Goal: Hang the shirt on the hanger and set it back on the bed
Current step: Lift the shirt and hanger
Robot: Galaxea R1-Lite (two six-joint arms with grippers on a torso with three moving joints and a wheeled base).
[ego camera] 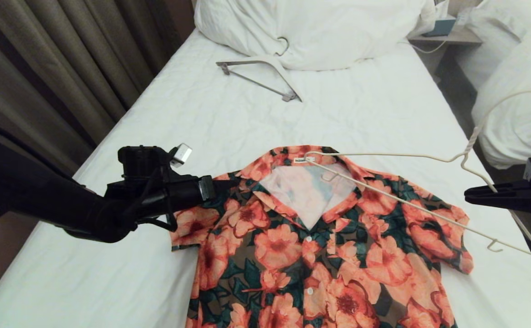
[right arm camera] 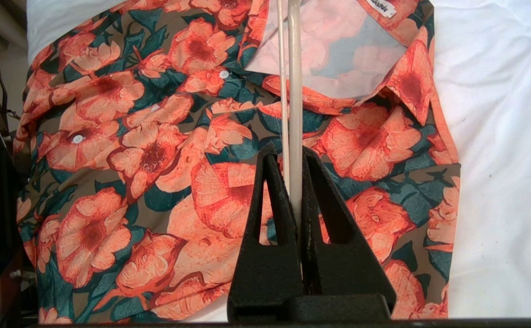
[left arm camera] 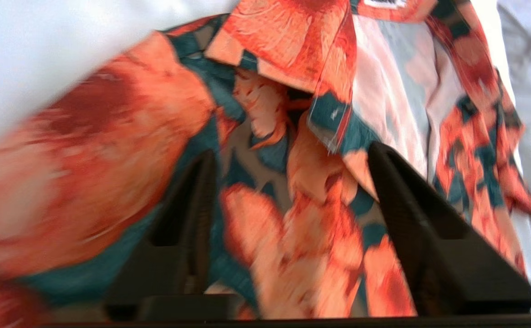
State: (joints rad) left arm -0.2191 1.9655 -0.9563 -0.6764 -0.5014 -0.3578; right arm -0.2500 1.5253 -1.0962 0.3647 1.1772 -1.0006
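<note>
A second hanger lies near the pillow. The shirt lies flat on the bed. Right gripper clamps the hanger above it. Left gripper hovers spread over the shoulder, apparently empty.

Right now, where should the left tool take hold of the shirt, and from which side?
Grip the shirt at the collar flap by its shoulder, coming in from the robot's left. The left tool is open there, and the flap is a raised, loose edge, while the rest lies flat on the bed.
</note>
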